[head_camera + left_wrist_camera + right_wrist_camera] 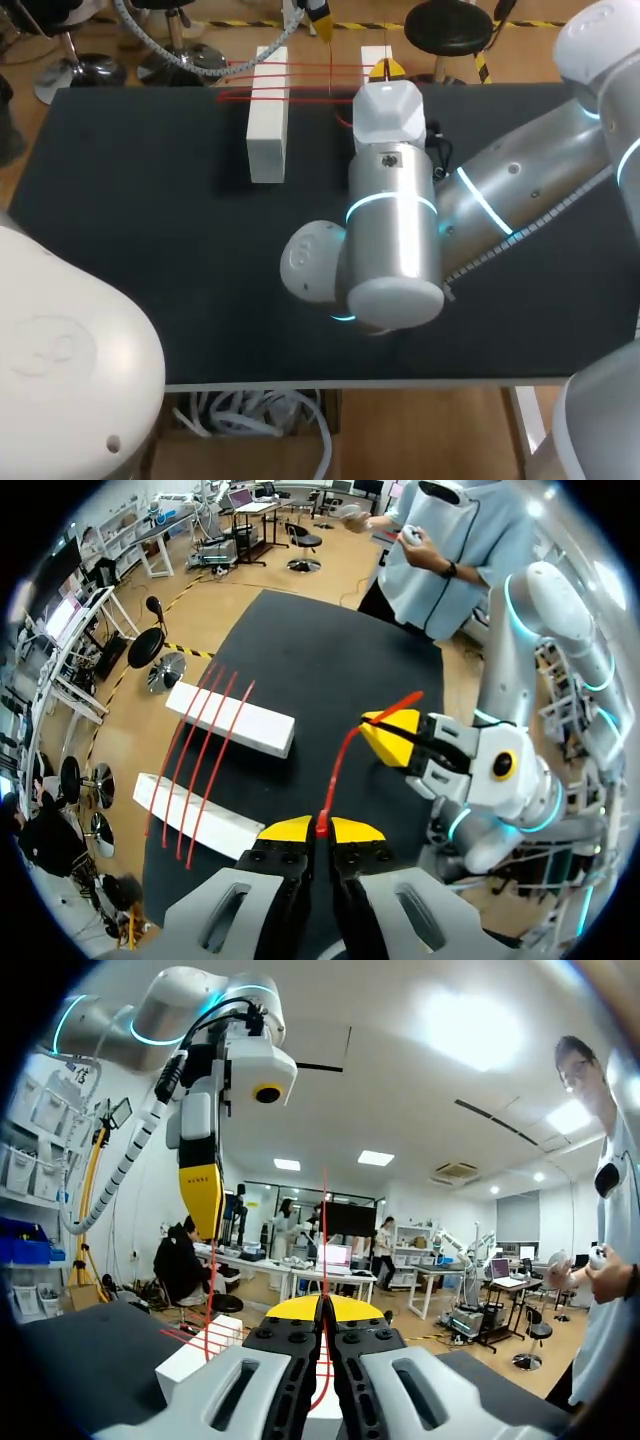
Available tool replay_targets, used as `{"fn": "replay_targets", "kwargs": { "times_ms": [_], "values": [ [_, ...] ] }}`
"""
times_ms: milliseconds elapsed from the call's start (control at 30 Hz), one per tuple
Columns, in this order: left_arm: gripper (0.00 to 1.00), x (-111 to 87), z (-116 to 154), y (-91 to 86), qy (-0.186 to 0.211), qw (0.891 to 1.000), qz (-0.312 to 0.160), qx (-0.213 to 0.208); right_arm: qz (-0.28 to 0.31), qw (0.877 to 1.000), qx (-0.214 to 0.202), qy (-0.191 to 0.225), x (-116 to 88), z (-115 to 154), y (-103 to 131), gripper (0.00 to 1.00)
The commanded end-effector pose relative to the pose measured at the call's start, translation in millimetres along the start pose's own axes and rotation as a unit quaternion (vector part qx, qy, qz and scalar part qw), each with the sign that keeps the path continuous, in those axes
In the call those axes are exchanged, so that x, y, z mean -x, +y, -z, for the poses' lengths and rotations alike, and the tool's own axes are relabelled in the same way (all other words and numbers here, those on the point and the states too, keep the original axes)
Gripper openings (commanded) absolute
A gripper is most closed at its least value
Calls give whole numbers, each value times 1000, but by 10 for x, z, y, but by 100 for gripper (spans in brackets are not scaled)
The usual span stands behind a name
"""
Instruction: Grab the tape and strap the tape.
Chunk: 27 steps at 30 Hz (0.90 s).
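Two white blocks (pixel 267 112) (pixel 374 58) stand at the back of the black table, with several strands of red tape (pixel 290 70) stretched across them. My right gripper (pixel 388 70) sits by the right-hand block, shut on the tape. My left gripper (pixel 318 14) hangs high above the back edge. In the left wrist view the left gripper (pixel 320 830) is shut on a red tape strand (pixel 335 775) that runs ahead to the right gripper (pixel 390 732). Both blocks (pixel 232 718) (pixel 195 815) lie beside it. In the right wrist view the right gripper (pixel 322 1310) pinches the tape (pixel 325 1250), and the left gripper (pixel 203 1195) hangs above.
My right arm's elbow and wrist (pixel 390 250) hang over the middle of the black table (pixel 150 220). My left arm's base (pixel 60 380) fills the near left corner. The table's left half is bare dark surface.
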<state>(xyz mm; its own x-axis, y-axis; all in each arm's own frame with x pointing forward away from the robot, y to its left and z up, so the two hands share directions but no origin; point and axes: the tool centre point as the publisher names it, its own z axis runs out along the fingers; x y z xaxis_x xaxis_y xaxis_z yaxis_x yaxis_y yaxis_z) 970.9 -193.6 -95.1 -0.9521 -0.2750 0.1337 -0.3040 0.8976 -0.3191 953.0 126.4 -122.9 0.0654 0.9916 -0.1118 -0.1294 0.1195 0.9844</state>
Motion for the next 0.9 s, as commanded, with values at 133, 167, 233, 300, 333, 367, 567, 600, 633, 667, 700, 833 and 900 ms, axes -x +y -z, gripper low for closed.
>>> {"fn": "replay_targets", "kwargs": {
  "times_ms": [133, 167, 233, 300, 333, 367, 567, 600, 633, 667, 700, 833, 900],
  "values": [
    [0, -1, 6, -3, 0, 1000, 0, 1, -1, 1000, -6, 6, 67, -25, 56, 0],
    [0, -1, 6, -3, 0, 1000, 0, 1, -1, 1000, -6, 6, 67, -25, 56, 0],
    [0, -1, 6, -3, 0, 1000, 0, 1, -1, 1000, -6, 6, 67, -25, 56, 0],
    [0, -1, 6, -3, 0, 1000, 0, 1, -1, 1000, -6, 6, 67, -25, 56, 0],
    [0, -1, 6, -3, 0, 1000, 0, 1, -1, 1000, -6, 6, 67, -25, 56, 0],
    [0, -1, 6, -3, 0, 1000, 0, 1, -1, 1000, -6, 6, 67, -25, 56, 0],
    [0, -1, 6, -3, 0, 1000, 0, 1, -1, 1000, -6, 6, 67, -25, 56, 0],
    [0, -1, 6, -3, 0, 1000, 0, 1, -1, 1000, -6, 6, 67, -25, 56, 0],
    [0, -1, 6, -3, 0, 1000, 0, 1, -1, 1000, -6, 6, 67, -25, 56, 0],
    [0, -1, 6, -3, 0, 1000, 0, 1, -1, 1000, -6, 6, 67, -25, 56, 0],
    [0, -1, 6, -3, 0, 1000, 0, 1, -1, 1000, -6, 6, 67, -25, 56, 0],
    [0, -1, 6, -3, 0, 1000, 0, 1, -1, 1000, -6, 6, 67, -25, 56, 0],
    [0, -1, 6, -3, 0, 1000, 0, 1, 7, 1000, -5, 2, 78, -35, 47, 0]
  ]
}}
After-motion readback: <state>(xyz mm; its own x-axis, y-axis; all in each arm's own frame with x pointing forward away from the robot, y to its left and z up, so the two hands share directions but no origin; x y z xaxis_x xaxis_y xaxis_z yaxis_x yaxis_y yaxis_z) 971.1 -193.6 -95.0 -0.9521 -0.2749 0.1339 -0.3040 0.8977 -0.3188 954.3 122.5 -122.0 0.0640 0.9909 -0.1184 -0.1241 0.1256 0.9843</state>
